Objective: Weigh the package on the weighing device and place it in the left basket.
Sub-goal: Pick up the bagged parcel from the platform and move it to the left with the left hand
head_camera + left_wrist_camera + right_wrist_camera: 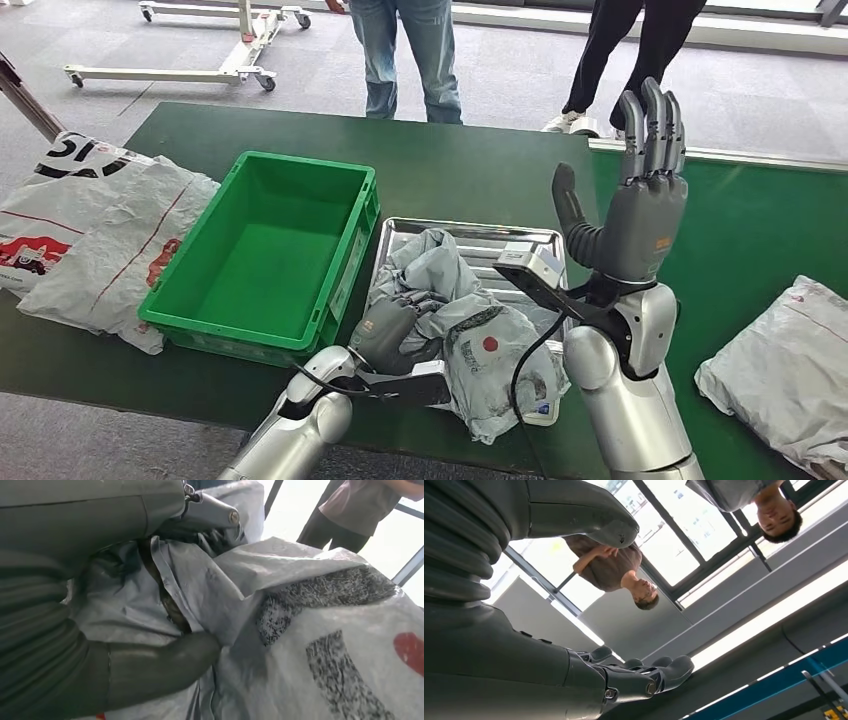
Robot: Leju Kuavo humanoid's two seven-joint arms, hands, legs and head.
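Note:
A crumpled grey package point(470, 335) with black print and a red dot lies on the metal tray of the weighing device point(478, 233), near the table's front edge. My left hand point(388, 332) lies on the package's left side. In the left wrist view its thumb point(165, 662) and fingers point(210, 515) pinch a fold of the grey package point(300, 625). The green basket point(300, 163) stands empty just left of the tray. My right hand point(635, 195) is raised well above the table to the right of the tray, fingers point(649, 676) stretched upward and apart, holding nothing.
White printed packages point(90, 230) lie at the table's left end. Another grey package point(790, 370) sits at the right end. Two people point(410, 50) stand beyond the far edge, and a wheeled white frame point(240, 55) stands on the floor behind.

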